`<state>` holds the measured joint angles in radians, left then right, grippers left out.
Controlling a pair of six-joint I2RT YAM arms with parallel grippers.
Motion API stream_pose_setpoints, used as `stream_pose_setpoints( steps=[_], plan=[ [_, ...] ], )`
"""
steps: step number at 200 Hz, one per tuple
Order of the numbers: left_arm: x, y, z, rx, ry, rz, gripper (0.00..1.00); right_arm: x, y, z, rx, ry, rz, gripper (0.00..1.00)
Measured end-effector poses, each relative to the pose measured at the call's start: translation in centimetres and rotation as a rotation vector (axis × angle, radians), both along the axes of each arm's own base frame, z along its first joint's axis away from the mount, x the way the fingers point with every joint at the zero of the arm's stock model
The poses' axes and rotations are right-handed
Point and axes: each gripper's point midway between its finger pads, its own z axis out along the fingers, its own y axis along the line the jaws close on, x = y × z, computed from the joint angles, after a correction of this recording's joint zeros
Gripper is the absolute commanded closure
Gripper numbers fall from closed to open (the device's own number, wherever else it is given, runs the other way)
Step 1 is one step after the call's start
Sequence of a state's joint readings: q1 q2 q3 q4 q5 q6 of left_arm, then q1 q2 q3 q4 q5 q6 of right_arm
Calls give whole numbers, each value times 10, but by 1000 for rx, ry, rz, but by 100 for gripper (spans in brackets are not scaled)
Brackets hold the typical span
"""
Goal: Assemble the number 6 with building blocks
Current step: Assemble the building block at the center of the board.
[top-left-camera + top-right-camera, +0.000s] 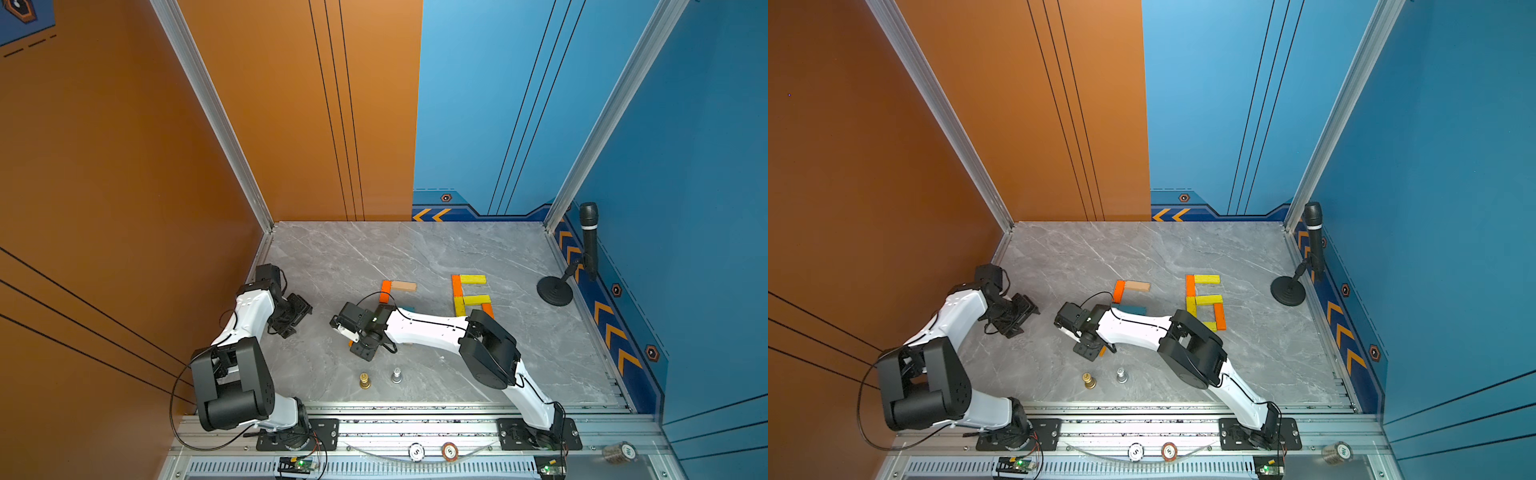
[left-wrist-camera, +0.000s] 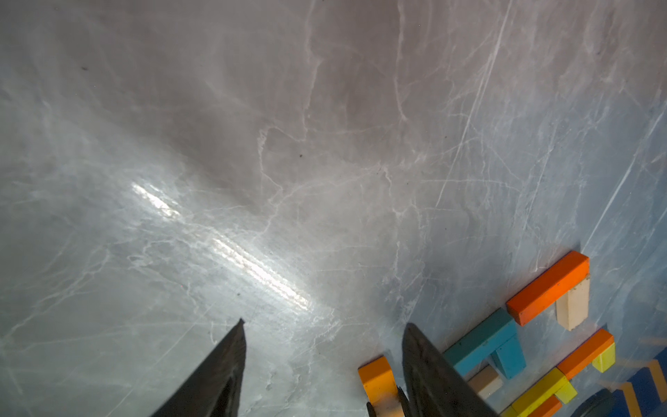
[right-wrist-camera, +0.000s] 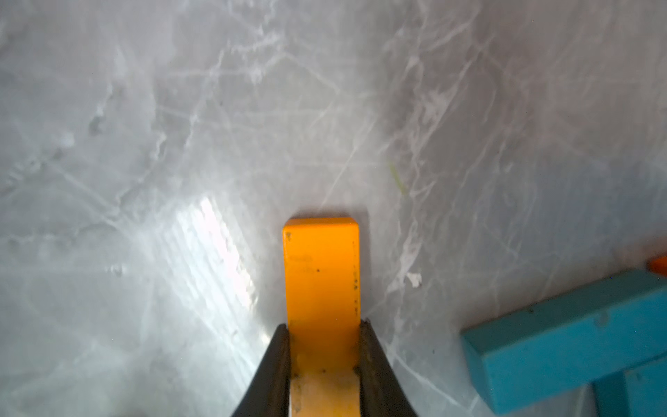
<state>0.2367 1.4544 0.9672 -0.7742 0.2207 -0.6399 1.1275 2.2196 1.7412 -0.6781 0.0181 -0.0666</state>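
My right gripper (image 3: 325, 325) is shut on the sides of an orange-yellow building block (image 3: 321, 270) low over the marble table (image 1: 415, 249); a sliver of this block (image 1: 1102, 351) shows in a top view. Beside it lies a teal block (image 3: 563, 335). Behind, an orange block (image 1: 385, 291) and a tan block (image 1: 403, 286) form a corner. To the right, orange and yellow blocks (image 1: 473, 279) are laid out as a digit. My left gripper (image 2: 325, 325) stands open and empty at the table's left (image 1: 297, 316).
A gold pawn (image 1: 365, 380) and a silver pawn (image 1: 397, 375) stand near the front edge. A microphone on a round stand (image 1: 589, 241) is at the right wall. Chip discs (image 1: 416, 451) lie on the front rail. Walls enclose three sides.
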Motion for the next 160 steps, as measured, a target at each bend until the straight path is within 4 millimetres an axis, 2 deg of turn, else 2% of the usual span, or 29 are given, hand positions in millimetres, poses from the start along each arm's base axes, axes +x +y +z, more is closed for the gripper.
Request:
stream_pose_setpoints(
  steps=[29, 61, 112, 160],
  plan=[
    [2, -12, -2, 0, 1, -47, 30, -6, -23, 0, -41, 11, 59, 76],
    [5, -21, -5, 1, -3, -80, 30, 0, -42, -1, -70, 0, 105, 76],
    [7, -28, -11, 0, 2, -102, 30, 7, -49, -1, -92, -23, 173, 76],
    [7, -40, -17, -1, 18, -130, 30, 14, -58, 0, -111, -53, 190, 68]
  ],
)
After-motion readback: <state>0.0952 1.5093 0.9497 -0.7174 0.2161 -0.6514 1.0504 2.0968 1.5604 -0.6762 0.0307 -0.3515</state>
